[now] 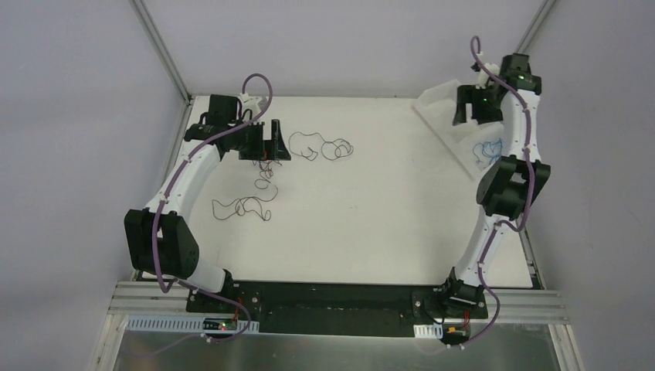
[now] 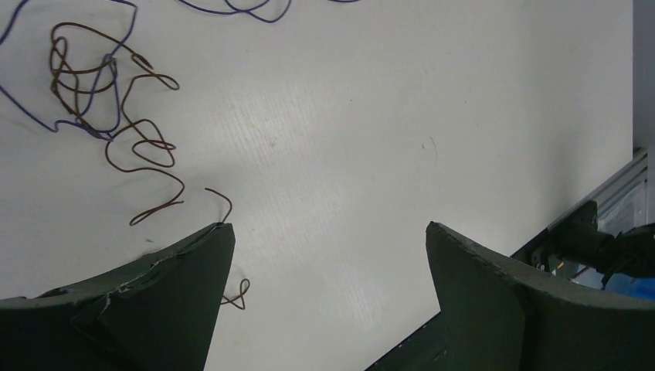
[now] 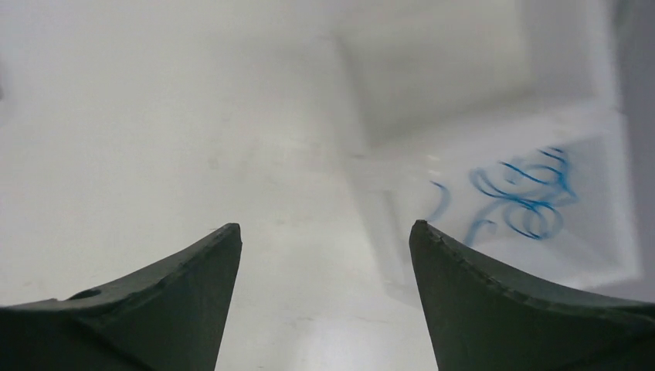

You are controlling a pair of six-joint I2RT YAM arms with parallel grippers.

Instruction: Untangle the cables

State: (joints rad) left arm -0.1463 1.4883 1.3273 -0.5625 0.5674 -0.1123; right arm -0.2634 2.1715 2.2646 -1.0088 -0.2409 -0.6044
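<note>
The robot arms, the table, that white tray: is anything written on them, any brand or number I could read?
None can be read. The left arm, right arm, table and white tray show no lettering; the small boards at the arm bases are too small to tell.

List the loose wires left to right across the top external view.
dark wire nearest the arm bases → dark looped wire at mid-table → blue wire in the white tray

White table (image 1: 371, 232), white tray (image 1: 446, 114) at far right corner, metal frame posts (image 1: 160, 48)
</note>
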